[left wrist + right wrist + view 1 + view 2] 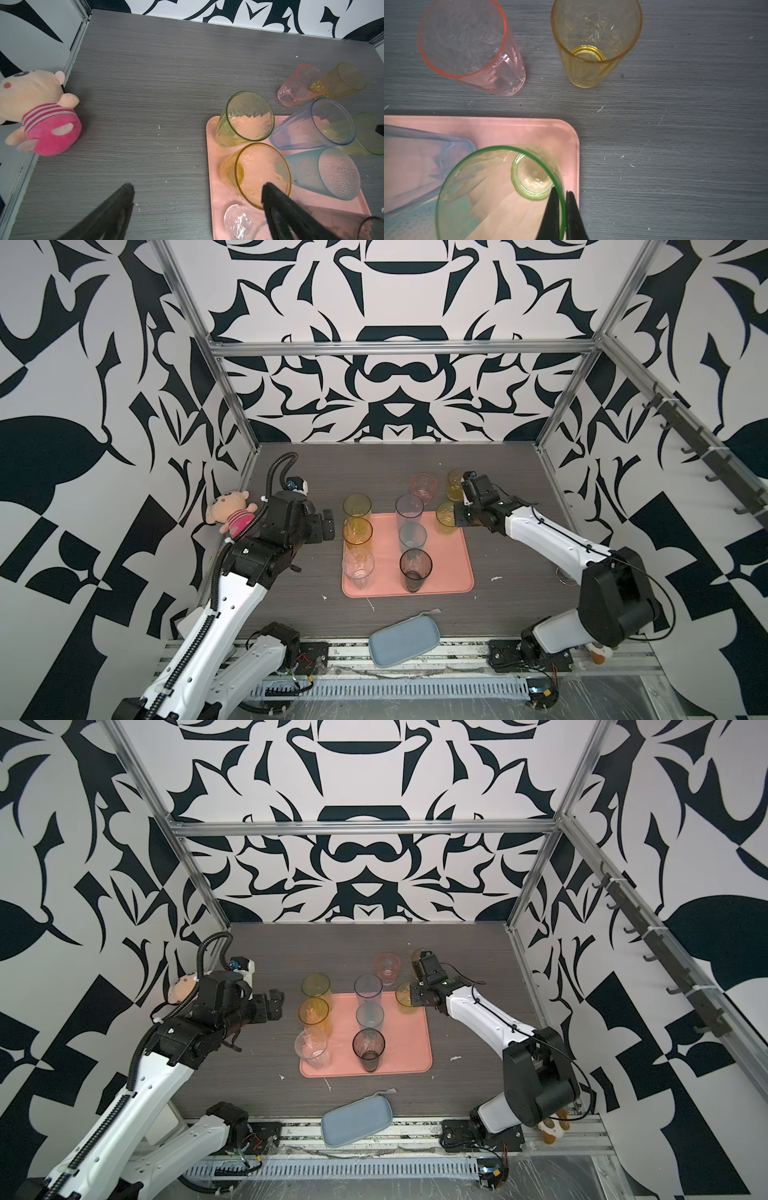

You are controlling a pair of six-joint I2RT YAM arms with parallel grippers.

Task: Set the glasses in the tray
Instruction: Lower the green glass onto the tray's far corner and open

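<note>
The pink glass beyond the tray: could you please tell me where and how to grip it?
Probably the pink glass by its rim, from above, one finger inside and one outside, on the tray side: it stands upright, mouth open, with the yellow glass close beside it.

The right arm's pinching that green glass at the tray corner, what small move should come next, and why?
Probably open the right gripper and let go: its jaws pinch the rim of the green glass, whose base seems to rest inside the tray. The pink glass and yellow glass stand outside.
</note>
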